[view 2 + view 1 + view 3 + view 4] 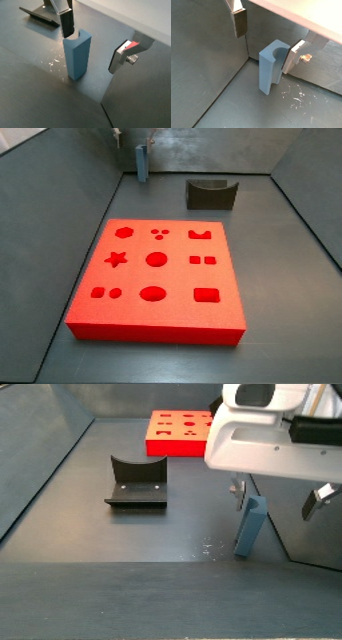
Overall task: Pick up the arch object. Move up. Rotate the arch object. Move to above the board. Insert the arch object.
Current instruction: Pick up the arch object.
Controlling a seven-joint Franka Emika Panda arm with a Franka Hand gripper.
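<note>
Standing upright right between the gripper's spread fingers, the arch object sits on the bench in the corner, well apart from the board. Gripper's released, nothing clamped. Looks rigid, light, smooth-sided; I'd pinch the flat faces just below the notch.

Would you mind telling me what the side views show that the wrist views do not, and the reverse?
Only the side views show the board, lying flat, away from the gripper. The wrist views show more closely the curved notch in the arch object's top end, with the open gripper's fingers either side. Both share the arch object standing upright and the fixture.
</note>
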